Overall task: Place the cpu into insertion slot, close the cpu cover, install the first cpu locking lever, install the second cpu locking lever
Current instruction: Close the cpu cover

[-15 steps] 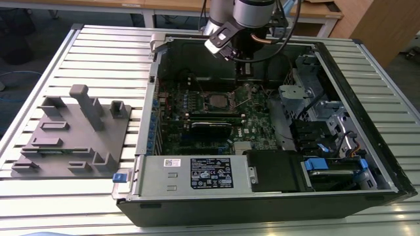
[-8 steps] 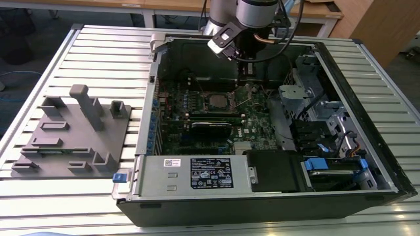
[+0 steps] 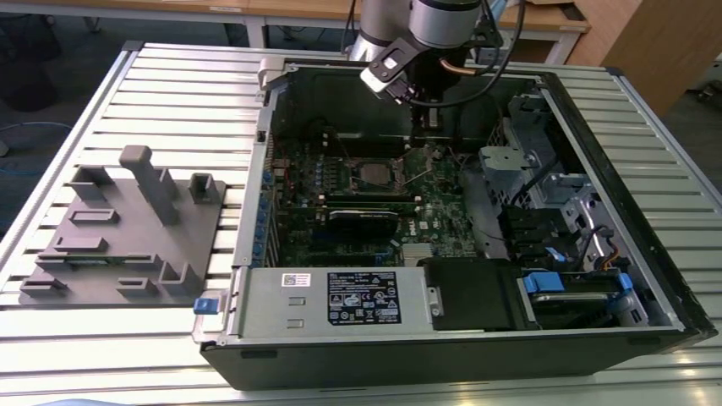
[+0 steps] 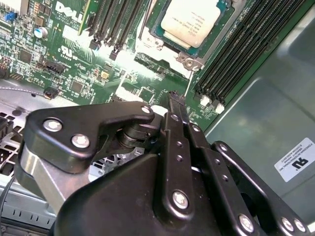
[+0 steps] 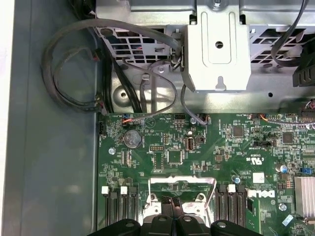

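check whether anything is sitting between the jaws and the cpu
Nothing visible blocks the way. In the second wrist view the gripper, jaws closed, hangs over the circuit board just short of the cpu. Between them lie only low board parts and a thin metal lever; whether it touches the tip is unclear.

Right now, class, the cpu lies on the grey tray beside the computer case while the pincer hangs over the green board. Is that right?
No. The cpu sits in the insertion slot on the green board, not on the grey tray; the second wrist view shows it. The pincer does hang over that board.
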You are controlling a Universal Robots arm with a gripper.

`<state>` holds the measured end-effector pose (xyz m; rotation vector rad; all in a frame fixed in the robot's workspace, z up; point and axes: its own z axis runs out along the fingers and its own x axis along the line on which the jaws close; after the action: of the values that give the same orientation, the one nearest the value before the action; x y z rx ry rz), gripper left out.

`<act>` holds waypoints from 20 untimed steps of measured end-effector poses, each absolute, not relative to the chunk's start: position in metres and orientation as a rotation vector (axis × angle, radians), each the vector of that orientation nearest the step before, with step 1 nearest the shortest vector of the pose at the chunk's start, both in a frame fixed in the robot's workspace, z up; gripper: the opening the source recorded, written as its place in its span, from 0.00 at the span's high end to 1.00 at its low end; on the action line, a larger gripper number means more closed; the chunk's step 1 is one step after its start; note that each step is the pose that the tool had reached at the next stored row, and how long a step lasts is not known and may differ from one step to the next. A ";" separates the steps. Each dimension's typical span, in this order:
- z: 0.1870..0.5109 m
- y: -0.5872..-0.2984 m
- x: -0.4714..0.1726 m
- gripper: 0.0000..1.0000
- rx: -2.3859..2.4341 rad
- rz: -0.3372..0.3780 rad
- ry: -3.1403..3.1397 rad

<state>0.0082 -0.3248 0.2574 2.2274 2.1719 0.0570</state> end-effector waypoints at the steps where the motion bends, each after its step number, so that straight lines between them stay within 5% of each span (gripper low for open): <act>1: 0.257 -0.325 0.009 0.90 2.227 0.057 2.172; 20: 0.257 -0.324 0.019 0.90 2.227 0.057 2.172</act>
<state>0.0186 -0.3241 0.2571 2.2275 2.1718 0.0568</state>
